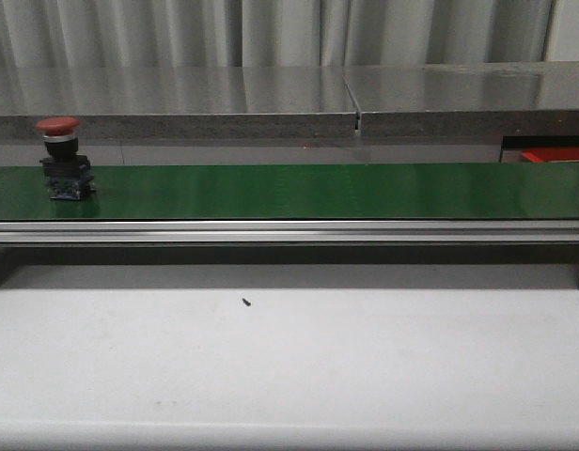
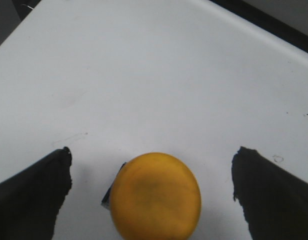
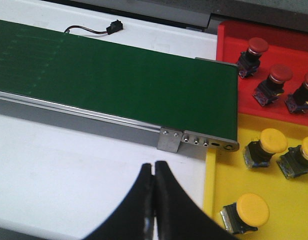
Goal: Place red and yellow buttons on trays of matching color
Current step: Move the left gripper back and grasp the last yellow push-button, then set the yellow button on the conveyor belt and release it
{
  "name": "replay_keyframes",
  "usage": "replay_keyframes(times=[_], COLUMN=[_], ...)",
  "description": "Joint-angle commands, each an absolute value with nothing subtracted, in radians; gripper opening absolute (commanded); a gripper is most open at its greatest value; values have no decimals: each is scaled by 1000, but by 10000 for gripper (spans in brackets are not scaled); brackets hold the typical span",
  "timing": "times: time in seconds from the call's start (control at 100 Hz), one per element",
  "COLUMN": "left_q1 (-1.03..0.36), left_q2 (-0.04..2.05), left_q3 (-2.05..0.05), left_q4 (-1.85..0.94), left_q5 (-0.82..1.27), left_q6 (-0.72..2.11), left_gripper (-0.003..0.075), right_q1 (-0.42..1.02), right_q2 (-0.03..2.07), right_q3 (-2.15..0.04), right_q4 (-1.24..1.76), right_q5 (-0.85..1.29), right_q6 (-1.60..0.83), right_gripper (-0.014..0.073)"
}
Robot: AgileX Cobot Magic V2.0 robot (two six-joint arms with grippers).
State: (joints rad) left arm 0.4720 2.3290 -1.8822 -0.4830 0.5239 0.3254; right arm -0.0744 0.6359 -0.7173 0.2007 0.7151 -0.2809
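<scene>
A red button (image 1: 59, 155) with a black base stands upright at the left end of the green conveyor belt (image 1: 318, 191). In the left wrist view a yellow button (image 2: 155, 196) sits on the white table, seen from above. My left gripper (image 2: 151, 161) is open around it, with a gap on each side. My right gripper (image 3: 154, 166) is shut on nothing, over the white table beside the belt's end. The red tray (image 3: 229, 45) holds three red buttons (image 3: 279, 75). The yellow tray (image 3: 284, 200) holds three yellow buttons (image 3: 252, 209). Neither gripper shows in the front view.
The belt's metal end bracket (image 3: 196, 141) lies just ahead of my right gripper. A black plug on a thin cable (image 3: 113, 26) lies behind the belt. A tiny dark speck (image 1: 244, 302) is on the white table. A corner of the red tray (image 1: 553, 153) shows at the far right.
</scene>
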Motion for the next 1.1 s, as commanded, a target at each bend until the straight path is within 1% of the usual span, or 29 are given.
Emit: replay_keyframes(times=[0.0, 0.07, 0.14, 0.19, 0.38, 0.45, 0.5, 0.85, 0.98, 1.09], left_q1=[472, 472, 472, 472, 472, 472, 472, 454, 419, 376], left_q2=[2276, 2282, 2285, 2287, 2287, 2280, 2271, 2094, 2031, 1984], left_q3=[-1929, -1929, -1929, -1929, -1955, -1983, -2001, -2013, -2011, -1973], left_q4=[-496, -496, -496, -496, -504, -515, -515, -515, -529, -555], left_q5=[476, 463, 461, 461, 469, 502, 530, 669, 746, 762], left_q6=[323, 323, 323, 323, 323, 323, 323, 323, 323, 323], left_gripper=[617, 572, 501, 435, 121, 34, -12, -19, -19, -19], right_q1=[-75, -75, -75, -75, -75, -75, -75, -75, -75, -75], right_q2=[634, 634, 634, 634, 634, 634, 634, 634, 634, 634], right_q3=[-739, -739, -739, -739, -739, -739, -739, -739, -739, -739], right_q4=[205, 205, 205, 205, 205, 205, 205, 205, 205, 205], right_q5=[650, 650, 650, 650, 650, 650, 650, 650, 650, 650], right_q6=[-291, -291, -291, -291, -291, -291, -291, -291, -291, -291], right_gripper=[-117, -117, -117, -117, -117, -117, -117, -117, -117, -117])
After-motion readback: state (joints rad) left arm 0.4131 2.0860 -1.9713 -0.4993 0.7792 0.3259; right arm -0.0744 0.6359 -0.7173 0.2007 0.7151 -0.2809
